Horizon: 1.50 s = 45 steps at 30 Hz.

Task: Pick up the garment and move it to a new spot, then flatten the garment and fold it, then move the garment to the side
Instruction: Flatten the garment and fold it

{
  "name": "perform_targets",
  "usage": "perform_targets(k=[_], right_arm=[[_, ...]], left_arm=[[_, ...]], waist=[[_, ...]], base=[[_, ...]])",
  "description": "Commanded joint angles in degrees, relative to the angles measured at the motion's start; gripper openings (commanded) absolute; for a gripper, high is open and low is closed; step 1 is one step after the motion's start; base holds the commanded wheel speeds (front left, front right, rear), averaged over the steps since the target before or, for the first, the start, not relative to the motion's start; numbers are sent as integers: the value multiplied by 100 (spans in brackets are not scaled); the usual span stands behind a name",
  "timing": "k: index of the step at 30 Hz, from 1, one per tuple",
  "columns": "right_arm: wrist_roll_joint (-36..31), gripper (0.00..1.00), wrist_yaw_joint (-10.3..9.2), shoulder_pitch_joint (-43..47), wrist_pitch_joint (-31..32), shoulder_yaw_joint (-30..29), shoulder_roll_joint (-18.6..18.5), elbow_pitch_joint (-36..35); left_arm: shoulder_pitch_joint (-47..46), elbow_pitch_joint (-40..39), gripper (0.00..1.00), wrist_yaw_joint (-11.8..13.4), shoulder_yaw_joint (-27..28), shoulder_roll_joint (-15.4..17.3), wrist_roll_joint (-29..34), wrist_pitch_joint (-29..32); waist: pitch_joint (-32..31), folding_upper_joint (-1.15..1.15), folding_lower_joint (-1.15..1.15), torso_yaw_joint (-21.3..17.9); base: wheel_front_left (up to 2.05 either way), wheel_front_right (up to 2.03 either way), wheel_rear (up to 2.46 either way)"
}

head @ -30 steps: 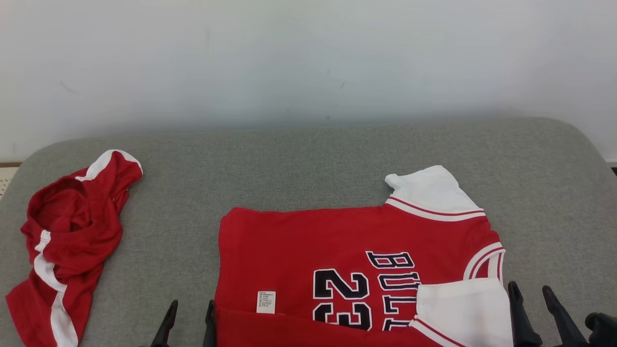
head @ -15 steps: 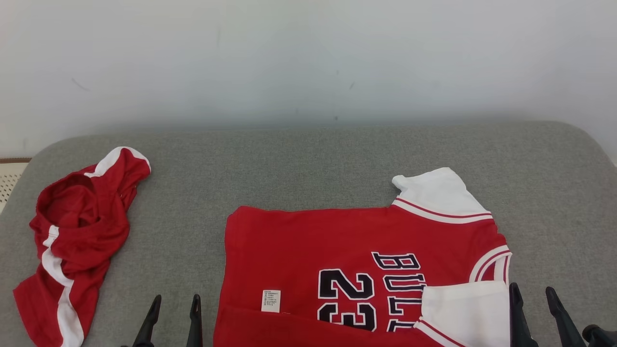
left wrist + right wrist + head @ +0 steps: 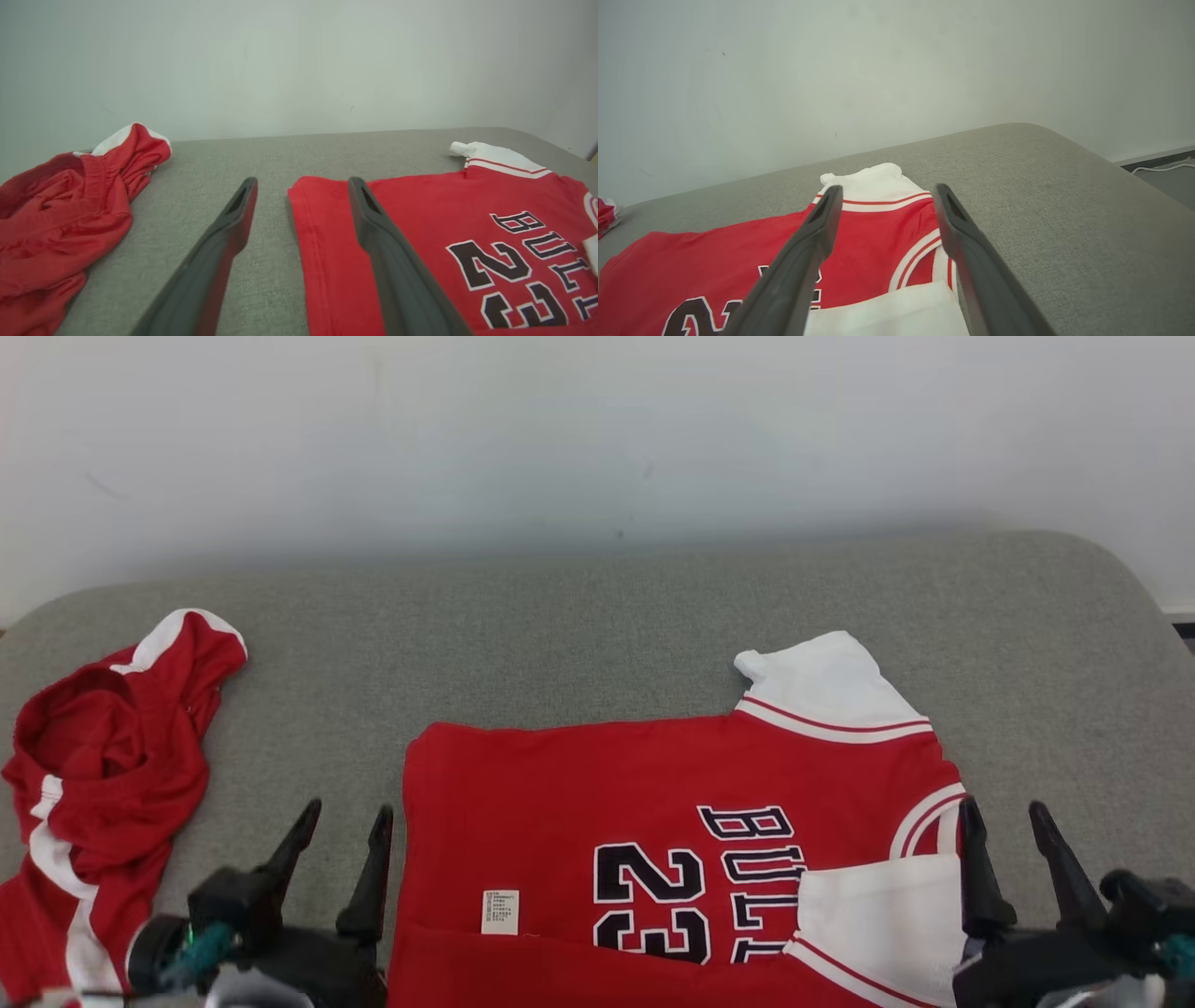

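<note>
Since a second ago both grippers have come up further into the head view, dark bodies now showing, and the camera itself has shifted a little. The grey padded surface point(image 3: 597, 635) spans the width below a pale wall point(image 3: 597, 429). The red jersey point(image 3: 579, 803) lies flat at centre right near the front edge, number and lettering up, one white sleeve point(image 3: 831, 686) pointing to the wall and the other point(image 3: 882, 915) folded over its front. Crumpled red shorts point(image 3: 103, 765) sit well apart at far left. The left gripper point(image 3: 347, 817) stands open and empty just beside the jersey's left edge; the right gripper point(image 3: 1004, 807), also spread and empty, is at its right edge. A small white label point(image 3: 499, 912) shows near the hem.
</note>
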Motion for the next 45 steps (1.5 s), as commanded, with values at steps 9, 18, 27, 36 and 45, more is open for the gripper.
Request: perform_targets(k=[9,18,27,36,45], right_arm=[[171,100,-4,-1761,-35,420,-321,869],[383,100,-4,-3135,-423,927,-375,1950],[590,100,-4,-3430,-702,1226,-358,2631],[723,100,-5,-3604,-781,1326,-404,2912],[788,100,-4,-3806,-741,1412,-505,3305]], left_arm=[[-1678,821,100,-613,22,263,-484,1138],[-2655,1861,100,-780,-13,429,-769,1802],[-2852,2600,100,-814,-80,405,-875,1716],[-2928,2828,49,-866,-95,290,-1128,1795],[-3056,2670,0,-870,-250,296,-1038,1451]], waist=[[1006,0,-1,-457],[1452,0,-1,-712],[1427,0,-1,-746],[1443,0,-1,-766],[1420,0,-1,-614]], base=[[0,0,0],[0,0,0],[0,0,0],[0,0,0],[0,0,0]])
